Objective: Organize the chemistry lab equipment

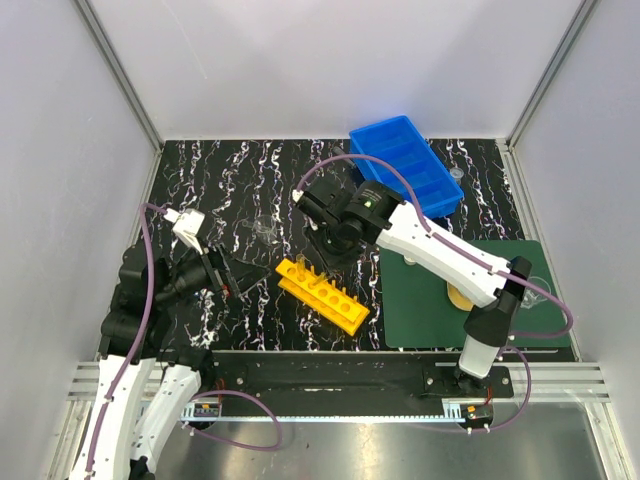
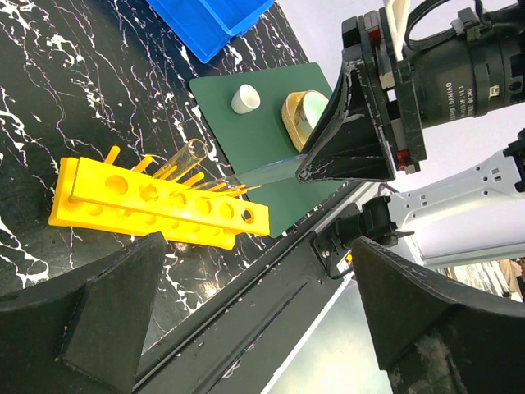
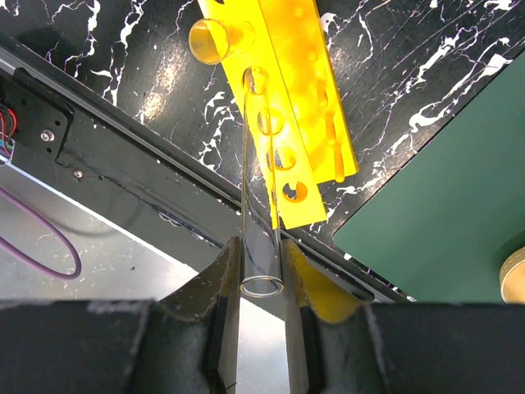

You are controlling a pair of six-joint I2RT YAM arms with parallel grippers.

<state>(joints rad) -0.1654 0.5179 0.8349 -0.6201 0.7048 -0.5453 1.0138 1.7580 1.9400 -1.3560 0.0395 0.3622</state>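
The table [image 1: 220, 190] has a black top veined with white, filling the middle of the top view. A yellow rack [image 1: 322, 293] lies slantwise on it at centre frame. A blue divided bin [image 1: 405, 163] sits angled at the upper right, by the back edge. A dark green mat [image 1: 420, 310] lies flat at the lower right, near the rack's lower end. A faint clear glass piece [image 1: 263, 231] rests left of centre.

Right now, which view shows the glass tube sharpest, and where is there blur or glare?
Right wrist view: the clear glass tube is sharpest, rim catching light, the right hand pinching it dark and soft. Left wrist view: the left hand is two blurred dark shapes; the yellow plastic rack is crisp. Top view: even light, but the tube is hard to make out.
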